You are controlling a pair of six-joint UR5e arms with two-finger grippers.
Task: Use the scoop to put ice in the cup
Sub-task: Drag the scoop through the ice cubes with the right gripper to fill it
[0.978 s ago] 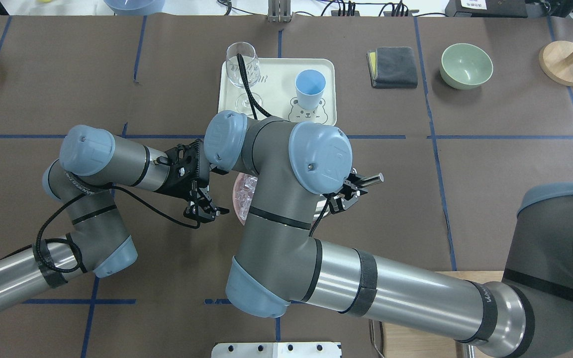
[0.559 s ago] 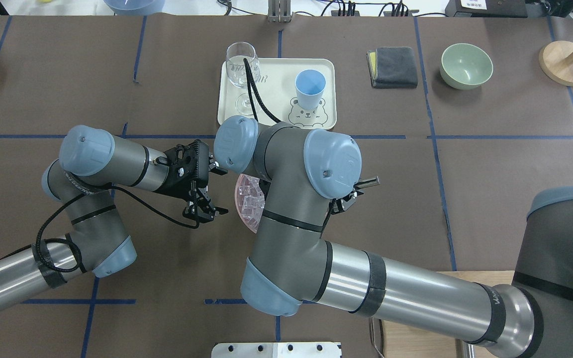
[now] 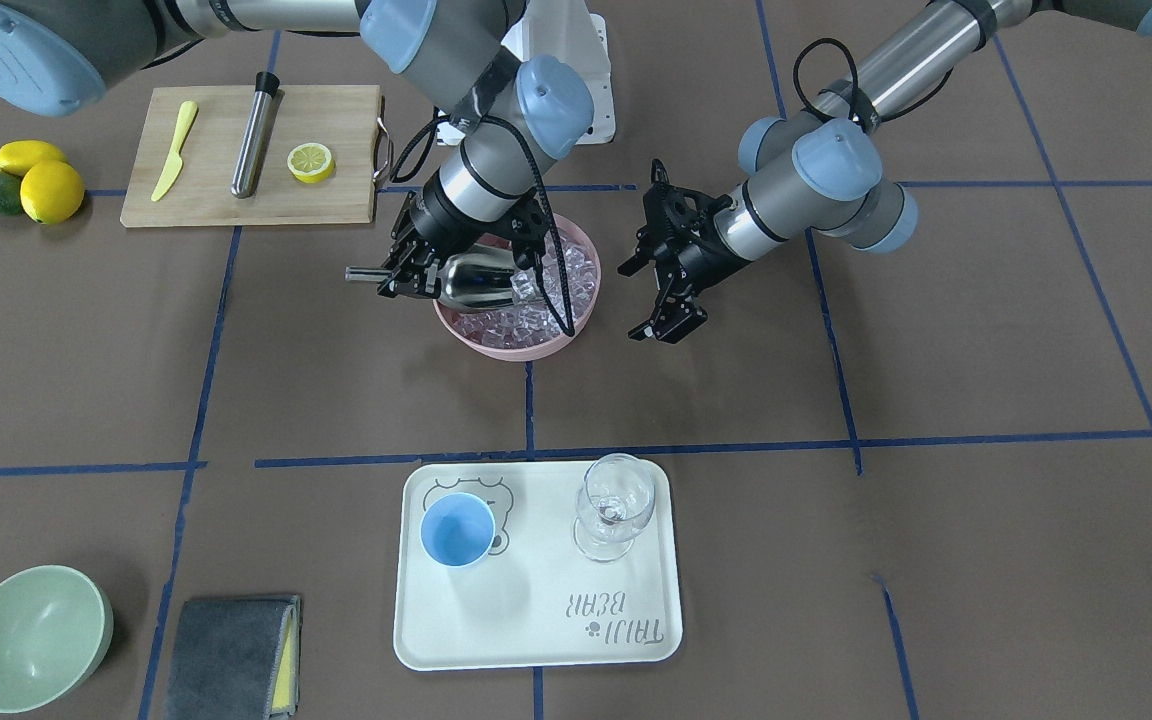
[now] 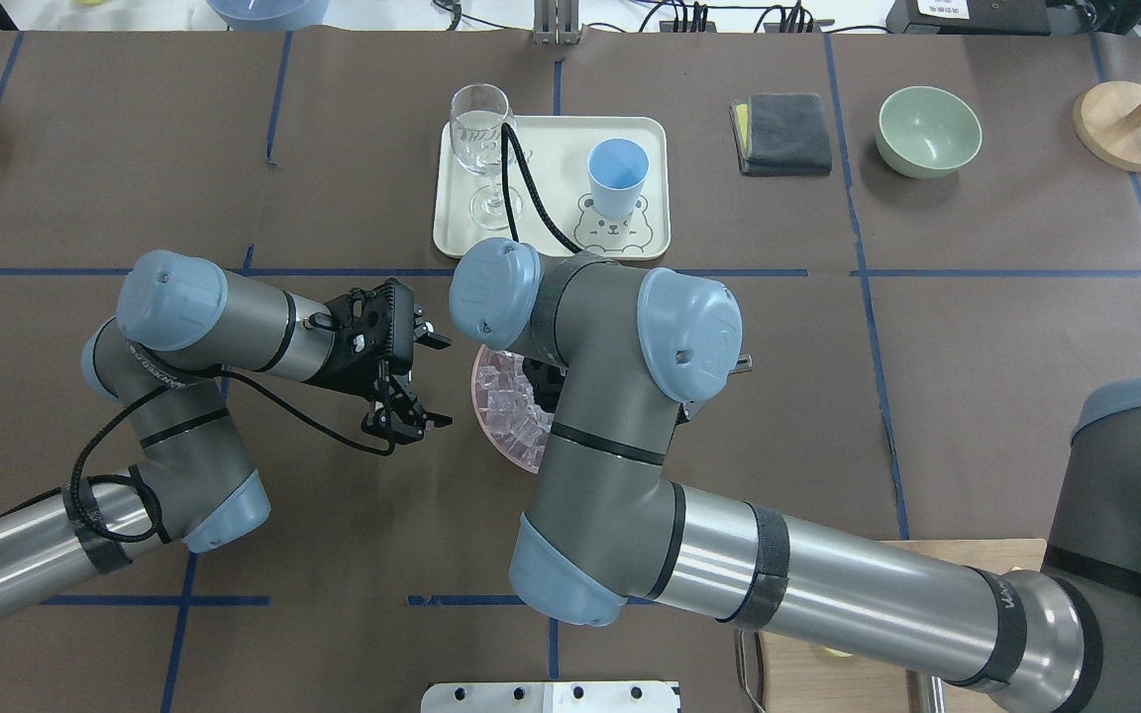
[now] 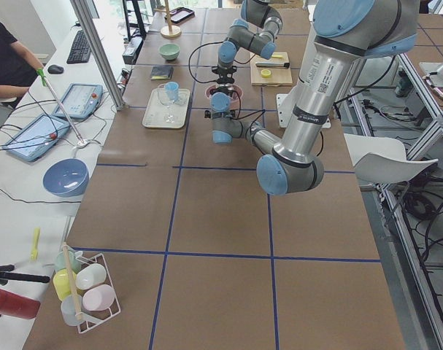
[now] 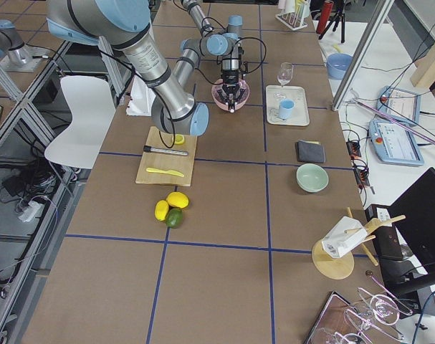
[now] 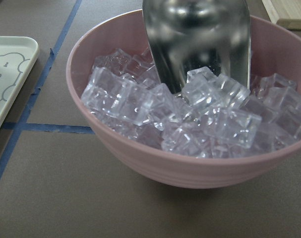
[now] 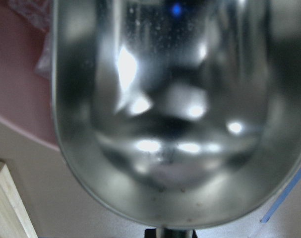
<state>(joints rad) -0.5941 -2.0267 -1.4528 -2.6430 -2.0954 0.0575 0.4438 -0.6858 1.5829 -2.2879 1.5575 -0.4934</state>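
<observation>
The scoop point(image 3: 478, 281) sits among ice point(image 3: 533, 319) in bowl point(image 3: 498, 349).

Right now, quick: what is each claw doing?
Left claw: open, holding nothing.
Right claw: closed, holding the scoop by its handle.

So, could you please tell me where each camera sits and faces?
Front: across the table, looking steeply down; right arm picture-left, left arm picture-right.
Overhead: behind the shoulders, looking forward and down; both arms.
Left side: table's left end; left arm nearest.
Right side: table's right end; right arm nearest.
Left wrist: beside the bowl, on ice and scoop; no body.
Right wrist: into the scoop.
Front and overhead share the cup.
</observation>
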